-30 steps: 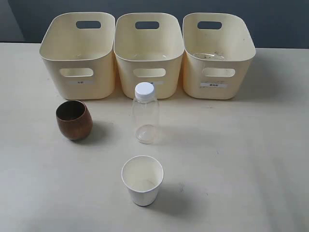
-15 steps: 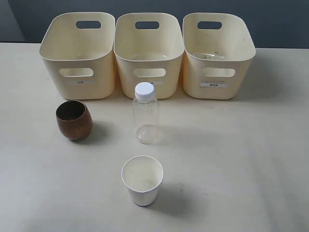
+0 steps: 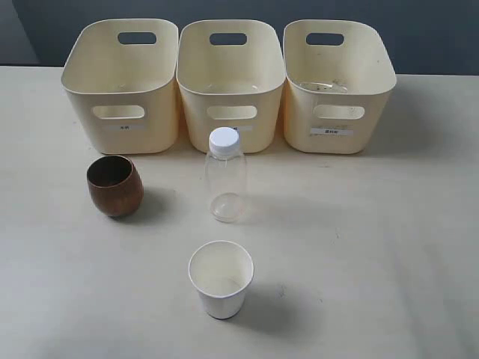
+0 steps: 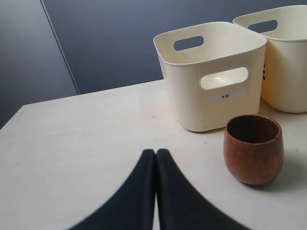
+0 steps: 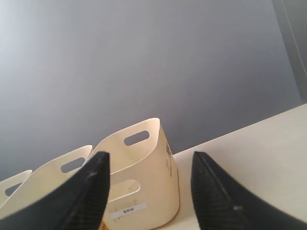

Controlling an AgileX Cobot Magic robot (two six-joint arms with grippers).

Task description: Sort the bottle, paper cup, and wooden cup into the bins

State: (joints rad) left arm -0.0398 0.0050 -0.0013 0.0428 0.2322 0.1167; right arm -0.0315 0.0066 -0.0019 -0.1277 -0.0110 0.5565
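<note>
Nothing has changed over the last second: every object stands exactly where it did, and neither arm shows in the exterior view. The sorting has not started, and all three things are out on the table [image 3: 374, 247].

At the left, the left gripper [image 4: 155, 152] is held well above the table with its two fingers pressed together and nothing between them. The wooden cup [image 3: 114, 185] stands upright near it, to its right and a little farther off, just in front of the left bin [image 3: 90, 127]. That bin's small label seems to name wooden cups, so this is probably the shortest first move, but the jaws must spread before they can take the cup.

In the middle, the bottle [image 3: 225, 179] stands upright with its white cap on, just in front of the middle bin [image 3: 198, 123]. The paper cup [image 3: 220, 278] stands upright nearer the camera, well apart from the bottle.

At the right, the right bin [image 3: 299, 123] has no object in front of it. The right gripper [image 5: 149, 157] is held up with its fingers partly open and empty, looking toward the bins and the dark wall. It looks ready to grasp but is near none of the three things.
</note>
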